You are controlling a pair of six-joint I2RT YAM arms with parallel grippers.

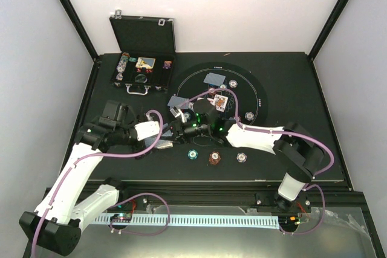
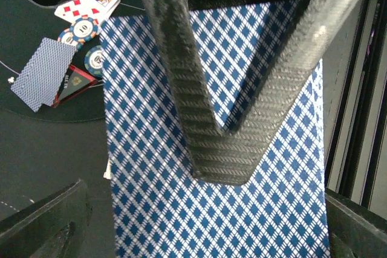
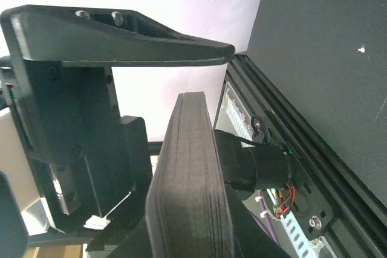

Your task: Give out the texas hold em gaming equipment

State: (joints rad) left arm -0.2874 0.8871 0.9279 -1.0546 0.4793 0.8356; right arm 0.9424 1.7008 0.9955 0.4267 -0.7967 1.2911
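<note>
Left wrist view is filled by a thick deck of blue-backed playing cards [image 2: 151,209], up off the tabletop [image 2: 48,149] between the left fingers [image 2: 42,225], which are spread wide at either edge of it. One of the right fingers [image 2: 175,77] lies across the deck's back. Right wrist view shows the deck edge-on, filling the space between that pair, which clamp it.
</note>
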